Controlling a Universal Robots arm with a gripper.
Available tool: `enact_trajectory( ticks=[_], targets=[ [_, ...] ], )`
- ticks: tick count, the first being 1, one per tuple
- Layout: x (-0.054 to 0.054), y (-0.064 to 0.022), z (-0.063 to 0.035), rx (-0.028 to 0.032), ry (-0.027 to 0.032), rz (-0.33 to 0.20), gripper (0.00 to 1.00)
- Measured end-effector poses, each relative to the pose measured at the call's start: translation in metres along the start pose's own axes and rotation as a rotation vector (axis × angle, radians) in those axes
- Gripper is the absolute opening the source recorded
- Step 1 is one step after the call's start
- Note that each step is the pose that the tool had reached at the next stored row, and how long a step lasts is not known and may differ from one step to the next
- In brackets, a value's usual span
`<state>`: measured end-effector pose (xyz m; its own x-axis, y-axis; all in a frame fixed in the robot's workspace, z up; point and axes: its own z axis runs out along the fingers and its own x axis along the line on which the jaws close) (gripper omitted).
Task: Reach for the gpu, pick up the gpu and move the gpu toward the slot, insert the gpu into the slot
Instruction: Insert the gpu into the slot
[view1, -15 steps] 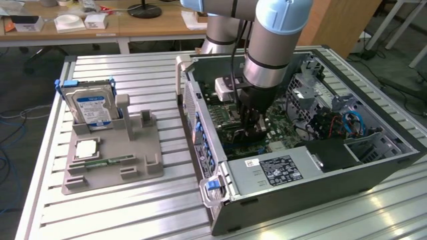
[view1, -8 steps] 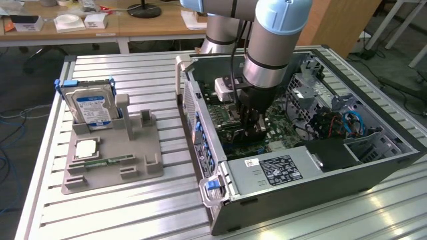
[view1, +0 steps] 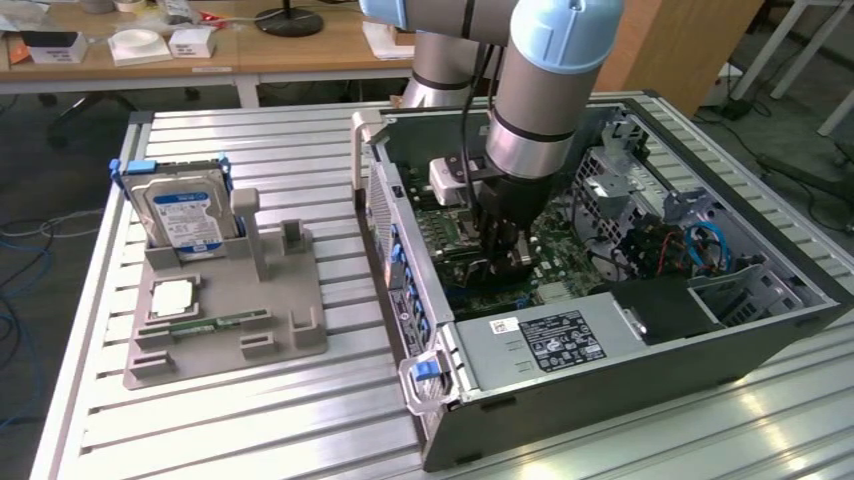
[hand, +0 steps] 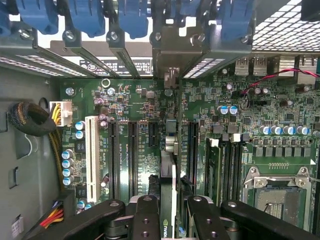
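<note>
The open grey metal computer case (view1: 627, 350) lies at the exterior frame's centre-right on the ribbed aluminium counter (view1: 267, 420). Over its green motherboard (hand: 125, 110), the black fingers (hand: 147, 217) are clenched on the thin dark green-grey gpu (hand: 169, 185), held edge-on between them at the wrist frame's bottom centre.

gpu (hand: 171, 165): seen edge-on in the wrist view; its faces were hidden, its near end cut off by the picture edge between the gripper (hand: 170, 212) fingers.
gripper, exterior view (view1: 505, 262): fingertips lost among dark parts over the motherboard (view1: 567, 265); grip could not be made out there.
slot under the gpu: covered by the card; seating depth could not be told.
arm (view1: 541, 90): upper part cut off; it hid the motherboard behind it.
label (view1: 554, 342) on the power supply beside the motherboard: print too small to read.
</note>
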<state>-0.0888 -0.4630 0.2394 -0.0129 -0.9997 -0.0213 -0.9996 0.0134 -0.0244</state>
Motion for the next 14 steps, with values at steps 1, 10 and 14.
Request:
enact_trajectory(
  ticks=[1, 10, 14],
  targets=[
    [0.0000, 0.0000, 0.0000, 0.0000, 0.0000, 0.000, 0.26],
    [0.0000, 0.0000, 0.0001, 0.0001, -0.0010, 0.000, 0.26],
    [0.0000, 0.0000, -0.0002, 0.0002, -0.0014, 0.000, 0.33]
  ],
)
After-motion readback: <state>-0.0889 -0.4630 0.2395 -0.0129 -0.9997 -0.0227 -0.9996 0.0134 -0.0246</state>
